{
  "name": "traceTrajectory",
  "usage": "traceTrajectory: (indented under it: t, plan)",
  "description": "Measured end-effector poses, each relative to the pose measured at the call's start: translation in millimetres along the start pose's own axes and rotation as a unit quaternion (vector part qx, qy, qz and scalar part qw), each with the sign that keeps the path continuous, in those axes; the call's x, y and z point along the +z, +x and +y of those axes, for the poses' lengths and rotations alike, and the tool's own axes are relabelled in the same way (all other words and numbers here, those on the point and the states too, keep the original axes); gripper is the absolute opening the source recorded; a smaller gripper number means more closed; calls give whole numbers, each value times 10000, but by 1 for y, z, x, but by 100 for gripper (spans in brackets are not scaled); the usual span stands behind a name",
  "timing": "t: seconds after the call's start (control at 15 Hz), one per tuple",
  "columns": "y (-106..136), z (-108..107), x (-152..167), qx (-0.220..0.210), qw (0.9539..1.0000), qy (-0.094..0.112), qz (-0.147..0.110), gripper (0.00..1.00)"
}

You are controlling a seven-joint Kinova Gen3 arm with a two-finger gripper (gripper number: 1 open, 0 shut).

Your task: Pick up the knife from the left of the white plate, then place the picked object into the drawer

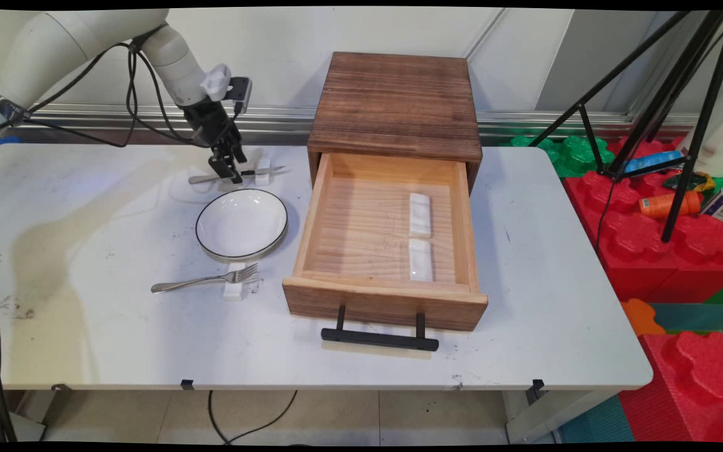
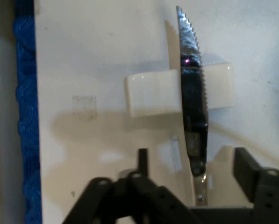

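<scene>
The gripper [image 1: 226, 168], in the upper left of the main view, stands low over the knife [image 1: 236, 175], its fingers [image 2: 244, 161] spread wide on either side of the handle and closed on nothing. The knife lies across a small white rest [image 2: 151, 93] on the table [image 1: 85, 314], blade toward the drawer [image 1: 386, 232]. Below it sits an empty bowl [image 1: 241, 223], and lower still a fork [image 1: 204, 280] on its own rest [image 1: 234, 290]. The drawer, centre frame, stands open and holds two more rests [image 1: 420, 215], both bare. No cutlery is in it yet.
</scene>
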State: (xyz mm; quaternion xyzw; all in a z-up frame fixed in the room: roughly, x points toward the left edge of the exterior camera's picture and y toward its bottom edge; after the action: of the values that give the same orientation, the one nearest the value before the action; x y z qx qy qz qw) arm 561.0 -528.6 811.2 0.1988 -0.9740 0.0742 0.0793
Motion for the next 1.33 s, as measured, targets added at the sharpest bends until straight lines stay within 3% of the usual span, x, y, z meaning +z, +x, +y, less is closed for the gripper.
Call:
traceTrajectory:
  t: [0.67, 1.33]
  plan:
    - [2, 15, 4, 102, 9999, -70, 99, 0]
    - [-1, 36, -47, -304, 9981, 524, 46, 0]
